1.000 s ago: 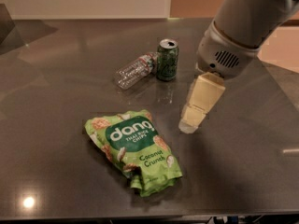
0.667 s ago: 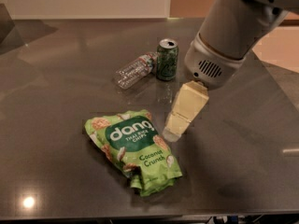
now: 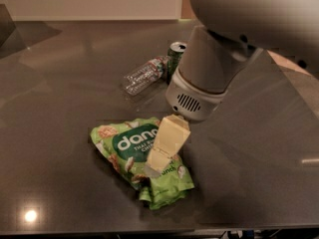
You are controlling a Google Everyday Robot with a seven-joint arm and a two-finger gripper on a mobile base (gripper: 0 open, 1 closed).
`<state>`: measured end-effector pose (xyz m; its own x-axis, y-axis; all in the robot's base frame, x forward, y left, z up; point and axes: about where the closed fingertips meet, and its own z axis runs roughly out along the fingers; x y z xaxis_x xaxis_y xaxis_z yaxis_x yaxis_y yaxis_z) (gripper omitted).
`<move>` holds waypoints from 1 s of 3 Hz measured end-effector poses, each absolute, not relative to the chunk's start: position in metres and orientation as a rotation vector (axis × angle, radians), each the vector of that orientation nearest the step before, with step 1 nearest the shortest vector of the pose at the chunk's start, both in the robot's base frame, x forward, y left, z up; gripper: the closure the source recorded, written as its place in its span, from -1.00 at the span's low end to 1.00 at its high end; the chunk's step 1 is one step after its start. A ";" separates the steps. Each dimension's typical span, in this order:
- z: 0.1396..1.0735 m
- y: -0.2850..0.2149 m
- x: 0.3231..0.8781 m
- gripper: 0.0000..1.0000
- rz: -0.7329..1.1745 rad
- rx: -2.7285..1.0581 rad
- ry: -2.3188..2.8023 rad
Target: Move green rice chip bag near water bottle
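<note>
So the gripper (image 3: 155, 164) has come down and left in the last second. It was hanging off to the right of the bag (image 3: 124, 143), and now its tip sits right over the bag's middle, covering the end of the logo. From this angle I honestly can't tell if it's touching the bag or still above it, or if it's open or closed on anything. The fat grey wrist (image 3: 199, 83) behind it has swung in too and now blocks most of the can (image 3: 176, 51). The bag itself doesn't seem to have budged, so I'd say the reach is still under way and the grab is yet to come, with no carrying started yet. The bag is lying flat at the front-middle of the table (image 3: 60, 108). It's bright green and crinkly, with a white "dan" showing on the dark oval and the lower end bunched up. The bottle (image 3: 144, 75) is on its side toward the back, right by the can and well apart from the bag, so the whole move is still to do. A floppy pouch like that will probably sag once it's lifted.
</note>
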<state>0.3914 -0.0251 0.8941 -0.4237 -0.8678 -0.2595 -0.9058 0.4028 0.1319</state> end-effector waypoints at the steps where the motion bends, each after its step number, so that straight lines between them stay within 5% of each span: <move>1: 0.877 -0.013 0.380 -1.00 0.366 -1.597 2.511; 2: 0.863 -0.005 0.373 -1.00 0.323 -1.598 2.528; 3: 0.854 -0.003 0.371 -0.65 0.261 -1.592 2.545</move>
